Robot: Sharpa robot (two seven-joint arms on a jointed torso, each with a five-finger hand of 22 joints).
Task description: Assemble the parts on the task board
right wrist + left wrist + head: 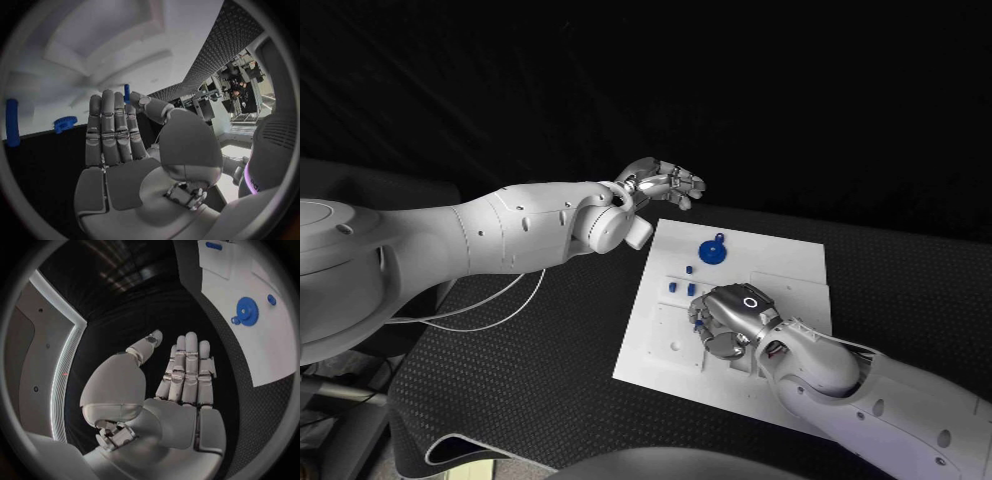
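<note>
the black table [906,260] carries the white task board [776,255] at its middle. the left hand [664,184] hangs beyond the board's far left corner, off the plate; the left wrist view shows its fingers [187,365] straight, side by side, holding nothing. the right hand [730,318] is low over the board's centre, palm toward the plate; in the right wrist view its fingers [109,125] lie flat and together, with a small blue peg pinched between thumb and index finger. a blue gear [714,251] lies on the board's far half, small blue pegs [681,288] just beside the right hand. judged step: the right hand is positioned to seat the peg. the next move calls for seating and releasing the pinched peg without disturbing its neighbours.
</note>
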